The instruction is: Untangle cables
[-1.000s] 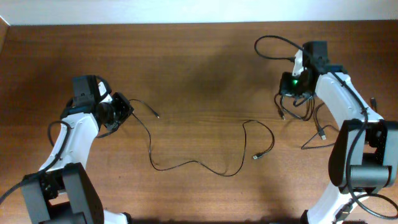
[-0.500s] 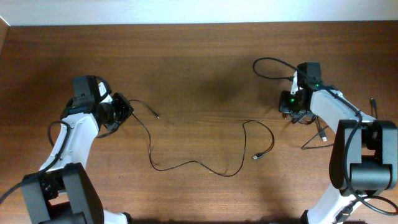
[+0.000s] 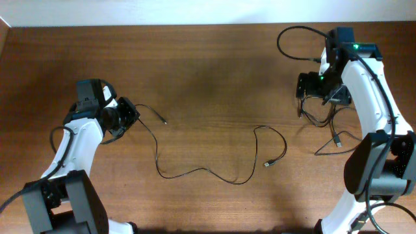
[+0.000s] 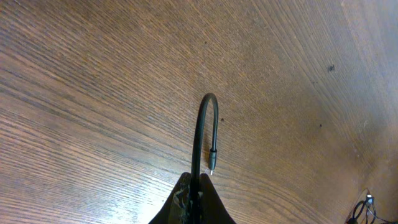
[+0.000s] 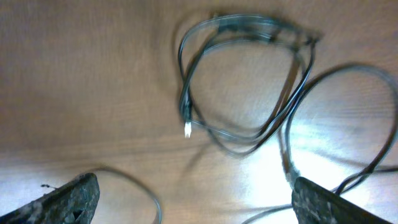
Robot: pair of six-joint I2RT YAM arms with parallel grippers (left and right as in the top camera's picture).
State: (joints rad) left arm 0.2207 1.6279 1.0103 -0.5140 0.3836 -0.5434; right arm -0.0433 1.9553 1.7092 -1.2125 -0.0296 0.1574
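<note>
Spread across the whole overhead view, a brown wooden table (image 3: 208, 65), matte, with fine straight grain. At either side, a white left arm (image 3: 71, 140) and a white right arm (image 3: 367, 84), smooth shells with black joints. Between them, flat on the wood, one long cable (image 3: 195, 172): thin, black and round, wandering in loose curves from the left gripper (image 3: 125, 117) to a small plug (image 3: 266, 164) near the middle. Further right, under and beside the right gripper (image 3: 311, 84), a bundle of cables (image 3: 322, 116) in overlapping loops, with strands trailing toward the near right edge.

Shown only by the left wrist view: dark fingertips (image 4: 183, 202) pinched tight on the long cable, and beyond them a short end (image 4: 205, 124) arching in a hairpin and curling back to a small metal-tipped connector.

Shown only by the right wrist view, and blurred: dark fingers (image 5: 68, 199) spread wide to the bottom corners with nothing clasped between them; beneath, glossy black loops of the bundle crossing one another, one pale plug tip (image 5: 186, 129), and white glare on the wood
</note>
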